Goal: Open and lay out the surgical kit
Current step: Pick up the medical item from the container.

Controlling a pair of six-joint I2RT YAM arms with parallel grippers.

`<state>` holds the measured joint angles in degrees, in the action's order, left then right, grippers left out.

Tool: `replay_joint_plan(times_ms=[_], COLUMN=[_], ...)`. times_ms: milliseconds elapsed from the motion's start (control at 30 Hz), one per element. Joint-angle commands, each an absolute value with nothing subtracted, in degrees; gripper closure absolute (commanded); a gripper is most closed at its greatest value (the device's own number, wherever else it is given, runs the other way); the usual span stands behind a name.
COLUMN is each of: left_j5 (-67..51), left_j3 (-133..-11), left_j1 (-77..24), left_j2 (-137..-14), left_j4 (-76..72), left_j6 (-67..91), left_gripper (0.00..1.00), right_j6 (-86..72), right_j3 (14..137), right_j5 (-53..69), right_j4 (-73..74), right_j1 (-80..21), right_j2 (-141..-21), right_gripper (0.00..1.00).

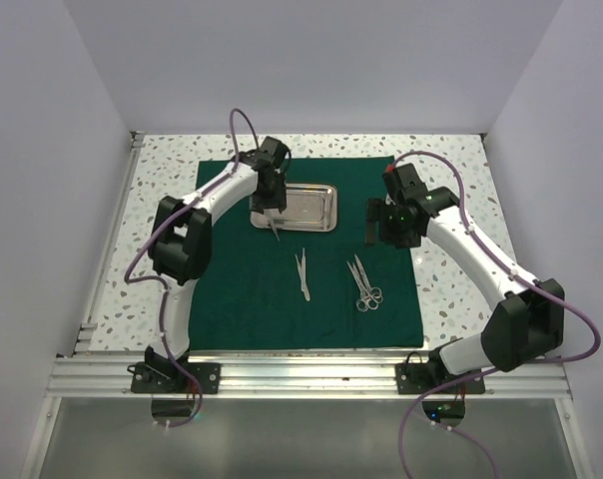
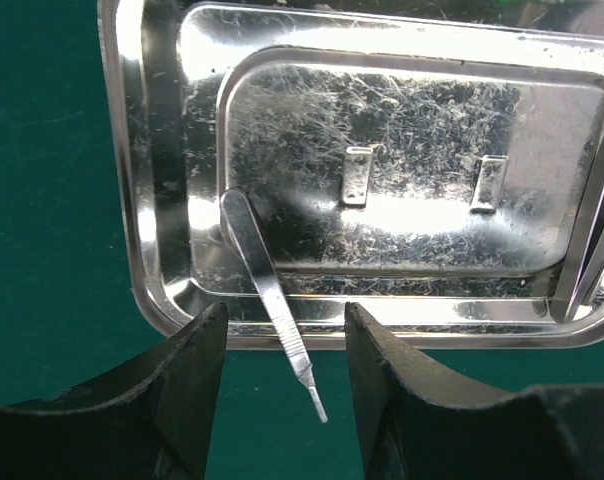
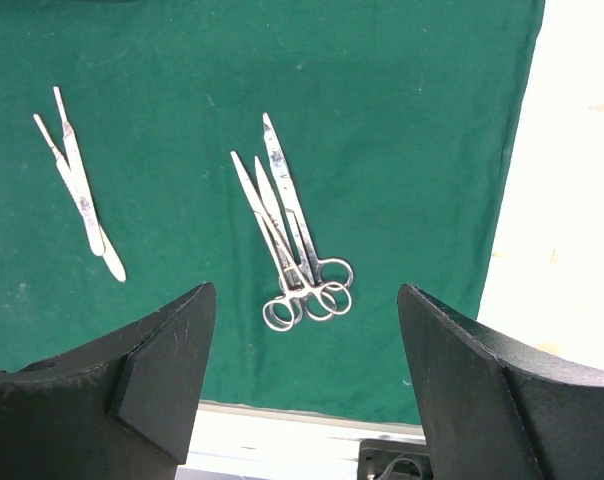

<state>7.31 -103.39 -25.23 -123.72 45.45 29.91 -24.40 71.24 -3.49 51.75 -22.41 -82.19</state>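
The dark green cloth (image 1: 311, 309) of the surgical kit lies spread flat. On its far part stands the shiny steel tray (image 1: 316, 207) (image 2: 432, 325). A slim silver handle (image 2: 267, 290) (image 1: 275, 231) leans across the tray's near rim, its tip over the cloth. My left gripper (image 1: 272, 216) (image 2: 285, 312) is open astride that handle, with a gap on each side. Two slim instruments (image 1: 302, 272) (image 3: 82, 190) and overlapping scissors (image 1: 364, 284) (image 3: 292, 240) rest on the cloth. My right gripper (image 1: 386, 228) (image 3: 307, 300) hangs open above the scissors' rings, holding nothing.
The cloth's right edge meets the speckled white tabletop (image 3: 572, 200) (image 1: 451, 289). An aluminium rail (image 1: 301, 377) runs along the near edge with both arm bases on it. White walls close in the table on the left, back and right.
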Motion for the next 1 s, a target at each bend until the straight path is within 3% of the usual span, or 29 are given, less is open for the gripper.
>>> replay_joint_plan(times_ms=[0,433,667,867,900,967], left_j5=[9.23,12.48,10.2,9.14,9.05,8.96], left_j3=[-106.08,-106.17,-104.86,-104.15,-104.24,-104.68], left_j1=[-26.37,-26.98,-26.98,-27.07,-26.98,-26.98], left_j2=[-125.15,-127.97,-129.29,-130.08,-130.17,-130.25], left_j4=[47.28,49.22,48.69,48.16,48.08,48.16], left_j6=[30.15,30.32,30.94,31.2,31.11,31.11], left_gripper=[0.46,0.47,0.54,0.73,0.83,0.91], right_j6=[-23.82,-23.38,-23.38,-23.29,-23.29,-23.2], right_j3=[71.37,71.37,71.72,71.72,71.72,71.89], right_j5=[-3.96,-3.96,-4.04,-4.13,-4.13,-4.13], right_j4=[50.98,50.71,50.8,50.8,50.8,50.71], right_j1=[-22.15,-22.15,-22.15,-22.06,-21.97,-21.97], right_j2=[-82.7,-83.76,-84.11,-84.29,-84.46,-84.72], right_gripper=[0.23,0.23,0.23,0.23,0.23,0.23])
